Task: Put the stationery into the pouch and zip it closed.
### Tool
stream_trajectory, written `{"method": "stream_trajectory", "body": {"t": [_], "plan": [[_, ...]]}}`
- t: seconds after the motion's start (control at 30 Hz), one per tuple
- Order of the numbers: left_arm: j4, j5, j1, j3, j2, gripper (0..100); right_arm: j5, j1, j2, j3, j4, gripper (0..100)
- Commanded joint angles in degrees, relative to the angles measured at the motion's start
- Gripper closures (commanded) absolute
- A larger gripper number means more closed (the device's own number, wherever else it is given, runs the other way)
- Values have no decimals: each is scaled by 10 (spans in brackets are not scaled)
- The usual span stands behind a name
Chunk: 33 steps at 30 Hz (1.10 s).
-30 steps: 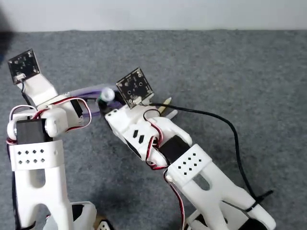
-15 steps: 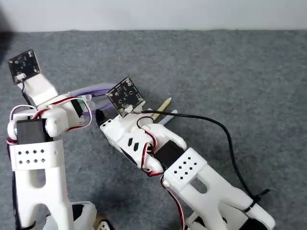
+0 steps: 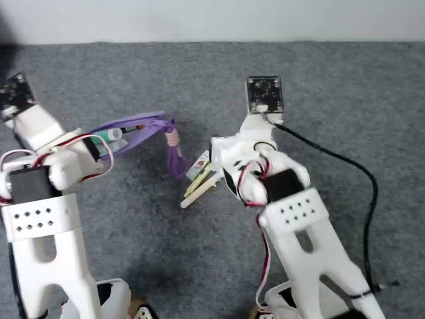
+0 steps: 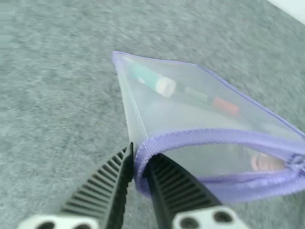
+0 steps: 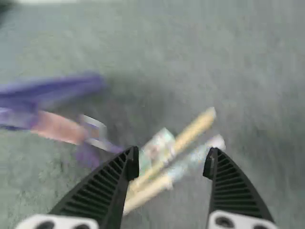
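Observation:
A clear pouch (image 3: 136, 130) with a purple zip edge hangs above the grey carpet, held at its left end. My left gripper (image 4: 138, 174) is shut on the pouch (image 4: 190, 109) at its zip corner; a green-capped item and an orange-tipped one lie inside. A pink and purple pull tab (image 3: 174, 149) dangles from the pouch's right end. Loose stationery (image 3: 199, 179), a wooden pencil, a pale pen and a small eraser, lies on the carpet. My right gripper (image 5: 171, 164) is open well above this stationery (image 5: 183, 143), with nothing between its fingers.
Grey carpet (image 3: 345, 86) covers the table, with a pale wall along the far edge. A black cable (image 3: 345, 166) trails from the right arm. Open carpet lies to the right and at the back.
The right arm has swung away from the pouch to the right and now stands over the loose stationery. The pouch with the left gripper has shifted a little left and shows more fully.

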State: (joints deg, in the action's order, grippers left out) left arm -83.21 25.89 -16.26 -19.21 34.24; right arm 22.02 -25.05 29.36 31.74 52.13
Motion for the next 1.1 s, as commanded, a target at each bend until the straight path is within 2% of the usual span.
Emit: {"method": "stream_trajectory", "body": {"t": [0.0,0.4,0.7,0.83,1.07], "plan": [[7,8,-19,35,2,989,56,11,-71,-84,58,768],[1,8,-13,34,2,989,186,13,-473,-425,228,768],[-18,7,-14,34,4,989,200,38,-690,-694,335,768],[-17,6,-13,34,3,989,199,65,-749,-753,363,768],[-13,6,-13,34,3,989,197,74,-790,-756,364,796]]}}
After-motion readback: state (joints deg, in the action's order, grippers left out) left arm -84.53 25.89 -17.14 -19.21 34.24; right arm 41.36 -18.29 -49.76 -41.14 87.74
